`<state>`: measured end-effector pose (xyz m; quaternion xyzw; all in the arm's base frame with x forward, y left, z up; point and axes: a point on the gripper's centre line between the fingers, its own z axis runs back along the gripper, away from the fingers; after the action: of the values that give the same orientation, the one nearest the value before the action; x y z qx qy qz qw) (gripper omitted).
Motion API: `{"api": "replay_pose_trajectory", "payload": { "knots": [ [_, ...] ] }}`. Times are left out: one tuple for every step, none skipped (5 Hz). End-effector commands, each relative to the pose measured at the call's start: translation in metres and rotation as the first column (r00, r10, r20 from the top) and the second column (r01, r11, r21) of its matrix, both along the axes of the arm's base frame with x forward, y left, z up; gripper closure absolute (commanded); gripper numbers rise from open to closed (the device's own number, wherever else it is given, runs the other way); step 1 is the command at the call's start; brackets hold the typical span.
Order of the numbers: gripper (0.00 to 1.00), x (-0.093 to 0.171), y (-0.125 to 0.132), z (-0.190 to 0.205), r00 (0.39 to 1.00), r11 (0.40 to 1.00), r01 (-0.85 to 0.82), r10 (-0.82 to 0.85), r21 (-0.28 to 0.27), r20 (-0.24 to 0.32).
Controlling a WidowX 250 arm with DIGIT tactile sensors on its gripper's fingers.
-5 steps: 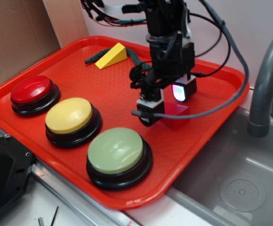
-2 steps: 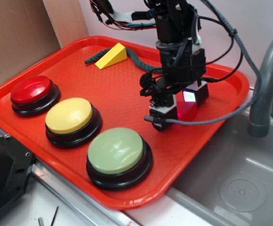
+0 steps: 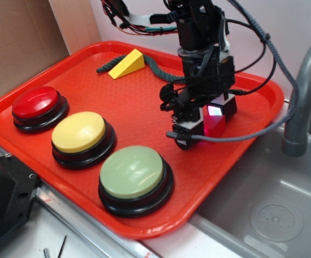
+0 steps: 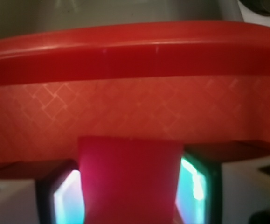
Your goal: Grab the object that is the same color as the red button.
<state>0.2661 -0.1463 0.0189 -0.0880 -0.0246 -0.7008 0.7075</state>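
Note:
The red button (image 3: 36,103) sits at the left of the red tray (image 3: 117,99). The object, a small red wedge block (image 3: 215,127), lies on the tray's right side near the rim. My gripper (image 3: 205,120) stands over it, one finger on each side. In the wrist view the red block (image 4: 130,177) fills the gap between the two glowing pads (image 4: 68,198), and both pads touch its sides. The gripper (image 4: 131,196) is shut on the block, which rests on the tray floor.
A yellow button (image 3: 79,131) and a pale green button (image 3: 131,172) sit along the tray's front. A yellow wedge (image 3: 127,63) lies at the back beside a dark cable. A sink (image 3: 273,209) and grey faucet (image 3: 303,97) are to the right. The tray rim (image 4: 135,51) is just beyond the block.
The gripper moved right and down over the red block, and its fingers closed onto the block's sides. Since 0.4 s ago it has hardly moved.

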Motion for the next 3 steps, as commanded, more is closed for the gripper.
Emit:
{"api": "replay_pose_trajectory", "payload": {
  "knots": [
    [1.0, 0.0, 0.014, 0.051, 0.929, 0.908, -0.368, 0.352, 0.201, 0.111],
    [1.0, 0.005, 0.034, 0.099, 0.808, 0.763, -0.589, 0.558, 0.265, 0.19],
    [1.0, 0.004, 0.056, 0.133, 0.641, 0.591, -0.764, 0.739, 0.257, 0.207]
  ]
}}
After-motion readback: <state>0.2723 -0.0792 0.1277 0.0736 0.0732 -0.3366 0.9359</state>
